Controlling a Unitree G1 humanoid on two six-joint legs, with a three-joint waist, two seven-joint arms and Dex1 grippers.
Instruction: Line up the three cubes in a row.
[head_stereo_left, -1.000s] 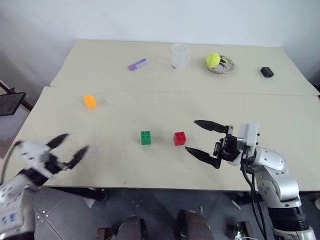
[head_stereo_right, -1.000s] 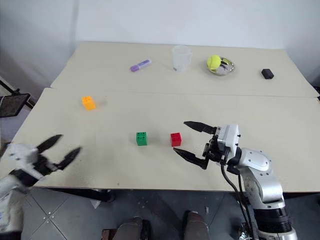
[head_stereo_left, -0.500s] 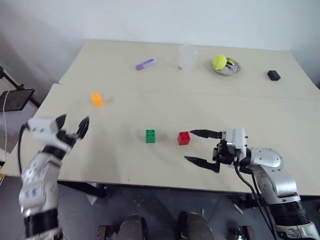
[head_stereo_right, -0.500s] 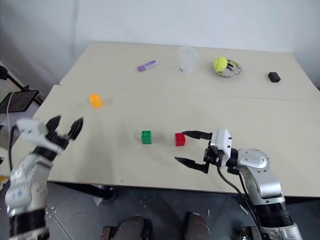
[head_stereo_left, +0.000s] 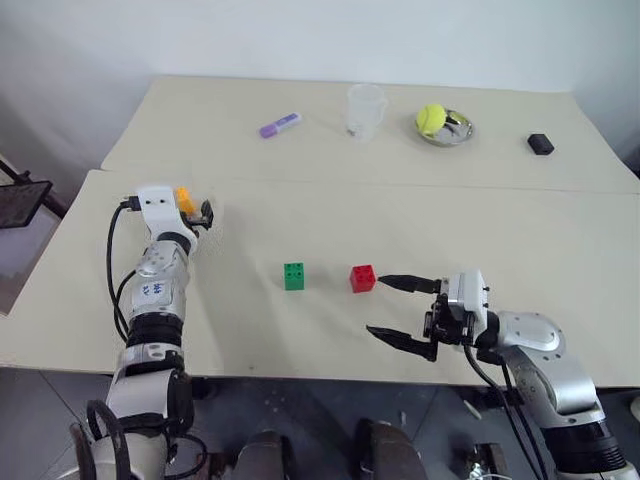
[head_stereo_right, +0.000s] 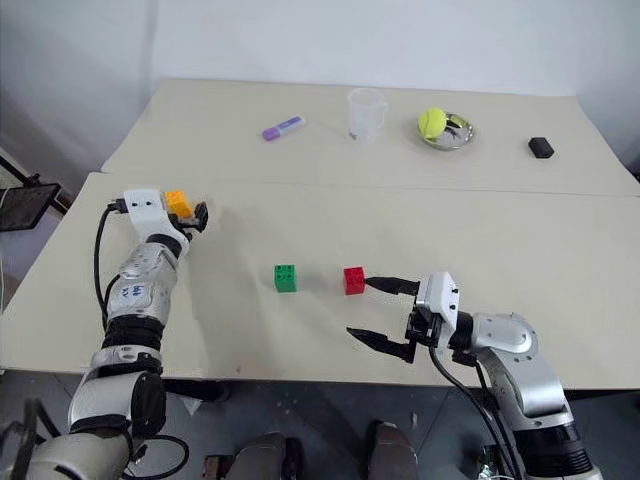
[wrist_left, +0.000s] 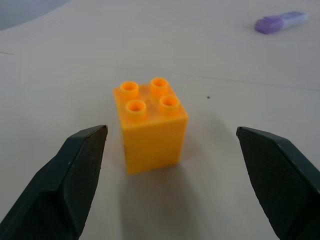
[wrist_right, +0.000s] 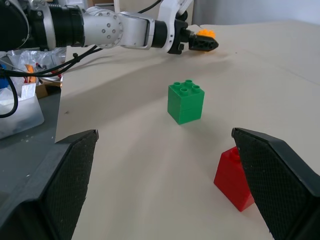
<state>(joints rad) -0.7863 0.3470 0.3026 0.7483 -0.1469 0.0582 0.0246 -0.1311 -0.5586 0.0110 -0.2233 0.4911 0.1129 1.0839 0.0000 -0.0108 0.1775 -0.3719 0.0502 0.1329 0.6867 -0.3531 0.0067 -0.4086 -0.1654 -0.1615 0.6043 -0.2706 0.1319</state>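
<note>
The orange-yellow cube (wrist_left: 151, 122) stands at the table's left, just ahead of my left gripper (wrist_left: 170, 131), whose fingers are open on either side of it without touching. From the head views this gripper (head_stereo_left: 195, 210) lies level beside the cube (head_stereo_left: 184, 199). The green cube (head_stereo_left: 294, 276) and the red cube (head_stereo_left: 362, 278) sit close together in the table's middle. My right gripper (head_stereo_left: 377, 305) is open, pointing left, just right of the red cube and a little nearer the front edge. Its wrist view shows the green cube (wrist_right: 186, 101) and the red cube (wrist_right: 235, 177) ahead.
At the back of the table lie a purple marker (head_stereo_left: 278, 125), a clear cup (head_stereo_left: 364, 108), a metal bowl (head_stereo_left: 455, 133) holding a tennis ball (head_stereo_left: 430, 118), and a small black block (head_stereo_left: 539, 144). A seam (head_stereo_left: 400, 187) runs across between the two tabletops.
My left arm has swung forward from the front-left edge up to the orange-yellow cube, still open. The right gripper has sunk slightly by the red cube. The camera shifted between frames.
</note>
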